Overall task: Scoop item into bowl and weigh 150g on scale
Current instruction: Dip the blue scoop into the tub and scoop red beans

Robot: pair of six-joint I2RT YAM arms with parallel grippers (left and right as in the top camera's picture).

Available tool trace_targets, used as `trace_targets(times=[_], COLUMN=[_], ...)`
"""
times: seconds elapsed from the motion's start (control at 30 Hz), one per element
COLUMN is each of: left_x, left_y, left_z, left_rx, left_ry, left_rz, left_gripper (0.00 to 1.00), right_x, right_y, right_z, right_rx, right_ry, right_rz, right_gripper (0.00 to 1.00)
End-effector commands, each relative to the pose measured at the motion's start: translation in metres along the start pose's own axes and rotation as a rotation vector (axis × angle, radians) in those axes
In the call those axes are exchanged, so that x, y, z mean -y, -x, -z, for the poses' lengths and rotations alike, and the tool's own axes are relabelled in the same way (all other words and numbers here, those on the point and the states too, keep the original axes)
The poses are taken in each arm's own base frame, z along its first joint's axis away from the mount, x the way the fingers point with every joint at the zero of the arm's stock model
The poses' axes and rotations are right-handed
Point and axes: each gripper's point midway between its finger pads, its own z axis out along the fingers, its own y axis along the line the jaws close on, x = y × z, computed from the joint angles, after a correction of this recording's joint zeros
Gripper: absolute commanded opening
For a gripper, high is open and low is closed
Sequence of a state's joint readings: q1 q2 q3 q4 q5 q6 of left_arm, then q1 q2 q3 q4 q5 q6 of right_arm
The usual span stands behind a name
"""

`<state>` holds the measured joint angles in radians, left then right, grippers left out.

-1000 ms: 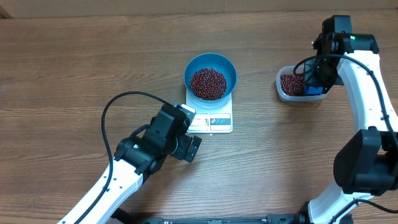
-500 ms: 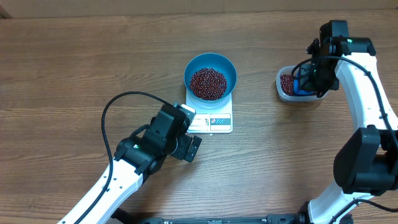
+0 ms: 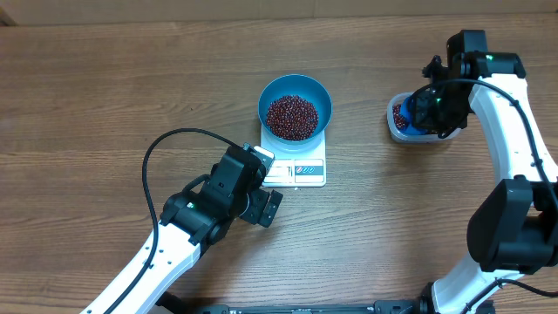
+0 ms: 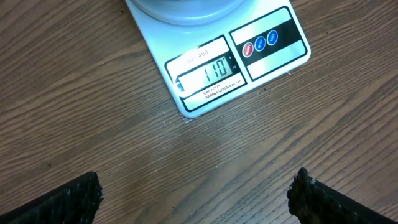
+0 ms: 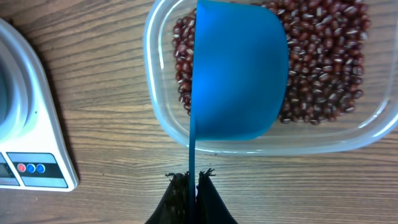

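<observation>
- The beans (image 3: 291,116) are heaped in the blue bowl (image 3: 272,92), which is set on the scale (image 3: 307,171).
- The left hand (image 4: 196,200) is held wide open above the surface (image 4: 93,112).
- The blue scoop (image 5: 239,68) is gripped by its handle in the closed right hand (image 5: 193,182), over the clear tub (image 5: 163,127).

Light falls bright and even from above on the wooden tabletop (image 3: 105,105) in the overhead view; shadows beneath the arms are soft and faint; the wood grain reads sharply across the frame. In the left wrist view a white glare sits at the left end of the display (image 4: 208,73) of the scale (image 4: 273,59), yet the digits are legible; the fingers (image 4: 62,202) of the left gripper (image 4: 196,202) look dark, grainy and soft-edged. In the right wrist view the beans (image 5: 323,62) are crisp; the blue scoop (image 5: 239,74) looks flat and saturated; the right gripper (image 5: 193,186) is a blurred black shape at the bottom edge.
</observation>
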<state>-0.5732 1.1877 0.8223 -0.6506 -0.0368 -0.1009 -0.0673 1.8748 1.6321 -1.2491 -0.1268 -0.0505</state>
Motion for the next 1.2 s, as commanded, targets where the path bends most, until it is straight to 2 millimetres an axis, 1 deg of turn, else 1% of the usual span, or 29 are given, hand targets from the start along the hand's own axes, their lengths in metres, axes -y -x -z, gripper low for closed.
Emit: trace_targets(times=[0.0,0.17,0.37,0.53,0.7,0.77,0.93,1.17], left_x=[0.000,0.000,0.000,0.000,0.000,0.000,0.000,0.000], left_y=[0.009,0.009,0.009,0.009,0.009,0.009,0.009,0.009], left_z=[0.004,0.004,0.004,0.004,0.004,0.004,0.004,0.004], left_rx=[0.020,0.020,0.020,0.020,0.020,0.020,0.020,0.020], left_ry=[-0.007,-0.007,-0.007,-0.007,-0.007,-0.007,-0.007,-0.007], left_rz=[-0.006,-0.006,-0.006,-0.006,-0.006,-0.006,-0.006,-0.006], left_gripper=[1.00,1.00,1.00,0.99,1.00,1.00,1.00,0.99], right_x=[-0.014,-0.016,-0.028,-0.022,-0.018,-0.013,0.007,0.039], right_y=[-0.003,-0.005,-0.005,-0.003,0.001,0.004,0.010,0.009], right_z=[-0.006,-0.010,-0.009,-0.003,0.008,0.013,0.027,0.037], right_rx=[-0.018,-0.034,-0.037,-0.027,0.008,0.027,0.084,0.120], right_ry=[0.035,0.040,0.140,0.226,0.369,0.414,0.512,0.545], right_rz=[0.031,0.029,0.020,-0.012,-0.027,-0.044,-0.118,-0.216], right_gripper=[0.04,0.04,0.04,0.04,0.04,0.04,0.04,0.04])
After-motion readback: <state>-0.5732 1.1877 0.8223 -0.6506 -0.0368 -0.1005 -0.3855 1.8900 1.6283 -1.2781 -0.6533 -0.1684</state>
